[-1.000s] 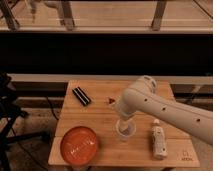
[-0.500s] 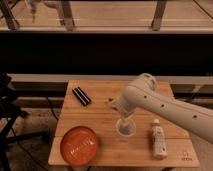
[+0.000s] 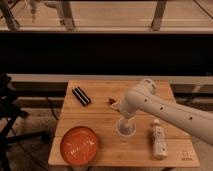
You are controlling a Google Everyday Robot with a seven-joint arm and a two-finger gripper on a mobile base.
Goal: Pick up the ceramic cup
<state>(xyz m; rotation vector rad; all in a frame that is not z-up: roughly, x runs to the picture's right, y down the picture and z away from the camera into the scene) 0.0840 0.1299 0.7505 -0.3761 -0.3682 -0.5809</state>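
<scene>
A slatted wooden bench of pale, warm-toned boards carries everything, and the round orange plate at its near left corner serves as the marker for the rest. The plate is shallow and glossy, with a raised rim and a lighter mottled patch in its well. The cup stands upright on the wood to the right of the plate and a touch farther back, well apart from it. It is a small, pale greyish-white ceramic piece, round and slightly tapered, with no handle showing. The gripper hangs straight down onto the cup from above, its jaws parted wide about the rim; whether they touch the ceramic cannot be told. The arm is a thick, smooth white tube with small dark dots along it. It bends at a rounded elbow and runs off to the right, far from the plate. A white bottle of smooth plastic lies on its side farther right of the plate, beyond the cup, with its narrow neck pointing to the back of the bench. Behind the plate, toward the far edge, lies a flat black bar set on a slant, with a matte surface and squared ends. Right of that, back from the plate and near the arm's elbow, sits a tiny red scrap, its shape too small to make out.
</scene>
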